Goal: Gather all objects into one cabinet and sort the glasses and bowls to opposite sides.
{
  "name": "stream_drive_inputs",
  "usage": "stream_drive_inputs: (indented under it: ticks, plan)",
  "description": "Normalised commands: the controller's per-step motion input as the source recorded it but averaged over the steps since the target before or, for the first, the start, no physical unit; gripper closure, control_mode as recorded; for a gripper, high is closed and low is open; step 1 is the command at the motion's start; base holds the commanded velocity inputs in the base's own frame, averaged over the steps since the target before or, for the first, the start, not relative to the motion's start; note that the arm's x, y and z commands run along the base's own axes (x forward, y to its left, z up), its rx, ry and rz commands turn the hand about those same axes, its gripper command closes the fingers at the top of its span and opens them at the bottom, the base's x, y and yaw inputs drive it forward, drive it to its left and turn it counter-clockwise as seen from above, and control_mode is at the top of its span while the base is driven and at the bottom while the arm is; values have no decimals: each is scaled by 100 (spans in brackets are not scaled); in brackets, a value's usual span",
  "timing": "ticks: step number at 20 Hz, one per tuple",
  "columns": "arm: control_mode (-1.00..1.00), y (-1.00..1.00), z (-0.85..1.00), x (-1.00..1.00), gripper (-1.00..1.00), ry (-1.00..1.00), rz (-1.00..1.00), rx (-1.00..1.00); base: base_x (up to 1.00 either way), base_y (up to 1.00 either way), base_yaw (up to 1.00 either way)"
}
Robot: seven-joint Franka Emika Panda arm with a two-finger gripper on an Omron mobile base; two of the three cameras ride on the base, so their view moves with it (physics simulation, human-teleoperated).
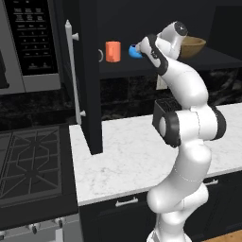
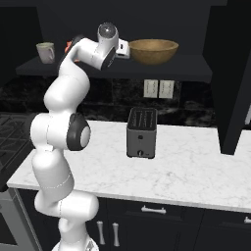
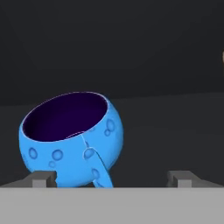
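Fingers [image 3: 112, 178] spread wide, holding nothing; the blue cup [image 3: 72, 138] sits just ahead of them, nearer the left tip, tilted, handle facing the camera, dark inside visible. It rests on the cabinet shelf [image 1: 142, 66], arm wrist partly covering it in the left base view [image 1: 134, 51]. Orange cup [image 1: 113, 51] stands upright just left of the blue one, toward the shelf's left end near the open door [image 1: 87, 75] with its silver bar handle [image 1: 71, 71]. Wooden bowl [image 2: 153, 51] sits on the same shelf toward its right end, well apart from both cups. A pale mug [image 2: 46, 52] stands at the shelf's far left. Black toaster [image 2: 141, 133] on the marble surface [image 2: 186, 171] below.
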Motion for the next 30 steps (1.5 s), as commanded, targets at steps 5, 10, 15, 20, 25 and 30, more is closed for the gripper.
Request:
stream_drive_inputs:
  ticks: [5, 10, 15, 20, 25, 30]
  plan:
    - [-100, 6, -6, 0, -100, 0, 4, 0, 0, 0, 0]
    - [-100, 21, -1, 1, -100, 0, 5, 0, 0, 0, 0]
    - [-100, 20, 0, 15, 100, 0, 4, 0, 0, 0, 0]
    - [-100, 5, 0, 24, 100, 0, 2, 0, 0, 0, 0]
    - [-100, 0, 0, 6, 100, 0, 2, 0, 0, 0, 0]
    - [-100, 18, 0, -8, 100, -3, 3, 0, 0, 0, 0]
